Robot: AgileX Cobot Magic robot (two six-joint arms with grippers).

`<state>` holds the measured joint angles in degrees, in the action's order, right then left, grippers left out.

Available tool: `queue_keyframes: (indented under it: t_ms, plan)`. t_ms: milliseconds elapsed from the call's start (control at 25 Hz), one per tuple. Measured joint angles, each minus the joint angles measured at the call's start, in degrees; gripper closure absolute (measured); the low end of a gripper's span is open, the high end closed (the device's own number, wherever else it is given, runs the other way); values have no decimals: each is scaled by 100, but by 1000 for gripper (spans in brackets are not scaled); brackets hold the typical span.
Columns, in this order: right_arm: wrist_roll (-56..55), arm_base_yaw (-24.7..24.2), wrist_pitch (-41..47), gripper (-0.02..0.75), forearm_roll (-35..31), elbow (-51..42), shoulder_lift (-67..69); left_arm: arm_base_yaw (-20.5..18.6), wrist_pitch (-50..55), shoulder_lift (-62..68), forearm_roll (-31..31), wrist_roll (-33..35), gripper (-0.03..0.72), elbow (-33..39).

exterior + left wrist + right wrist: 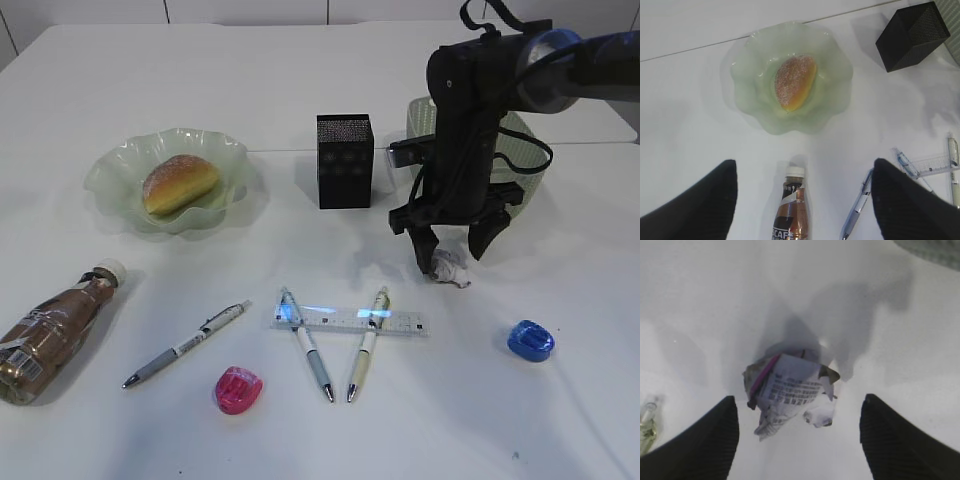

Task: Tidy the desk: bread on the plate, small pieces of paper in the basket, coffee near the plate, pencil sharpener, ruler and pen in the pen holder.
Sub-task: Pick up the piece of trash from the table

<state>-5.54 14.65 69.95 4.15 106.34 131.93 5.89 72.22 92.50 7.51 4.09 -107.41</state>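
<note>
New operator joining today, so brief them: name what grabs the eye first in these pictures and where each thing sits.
The right gripper stands out first, its black arm reaching down right of centre with open jaws over a crumpled paper ball on the table. Next comes the sugared bread lying in the wavy green plate at the left, with the black pen holder at centre back. In front lie three pens, a clear ruler, and pink and blue sharpeners.

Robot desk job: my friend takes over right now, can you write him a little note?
Right tool: open, straddling the crumpled paper, not gripping.
Left tool: open, empty, above the coffee bottle.
Done: bread on the plate.
Left: paper into the basket; coffee, lying down, next to the plate; three pens, ruler, pink sharpener and blue sharpener into the pen holder.
</note>
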Motion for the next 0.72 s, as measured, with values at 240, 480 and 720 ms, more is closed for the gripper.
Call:
queue_keyframes:
  t_ms: [240, 480, 720]
  plan:
    - [1, 0, 0, 248, -43, 0, 0, 0, 0, 0, 0, 0, 96, 0]
    - [1, 0, 0, 410, -80, 0, 0, 0, 0, 0, 0, 0, 96, 0]
    - [11, 7, 0, 434, -188, 0, 100, 0, 0, 0, 0, 0, 96, 0]
